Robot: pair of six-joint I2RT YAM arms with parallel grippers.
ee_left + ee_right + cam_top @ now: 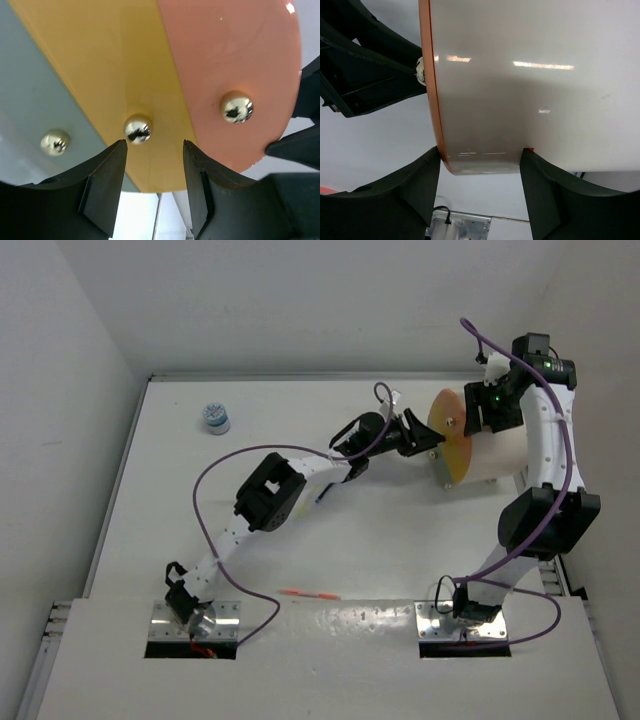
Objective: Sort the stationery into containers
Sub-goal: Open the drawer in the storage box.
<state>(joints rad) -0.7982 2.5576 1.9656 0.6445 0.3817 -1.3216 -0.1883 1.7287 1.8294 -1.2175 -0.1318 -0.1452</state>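
The cream drum container [495, 452] lies on its side at the right, its round orange-yellow front discs [451, 437] facing left. My left gripper [418, 435] is open right in front of the discs. In the left wrist view its fingertips [120, 150] stand just below a brass knob [138, 129] on the yellow disc [110, 60], not around it. My right gripper [490, 405] reaches down over the drum's front. In the right wrist view its jaws [480, 155] touch both sides of the cream front section [485, 100]. An orange-red pen [308, 594] and a blue-and-white cylinder [215, 418] lie loose.
A salmon disc [235, 55] with its own brass knob [236, 107] overlaps the yellow one. A third knob [55, 141] shows on a grey face at left. A small dark blue item [323, 493] lies under the left arm. Walls border the table at the back and left.
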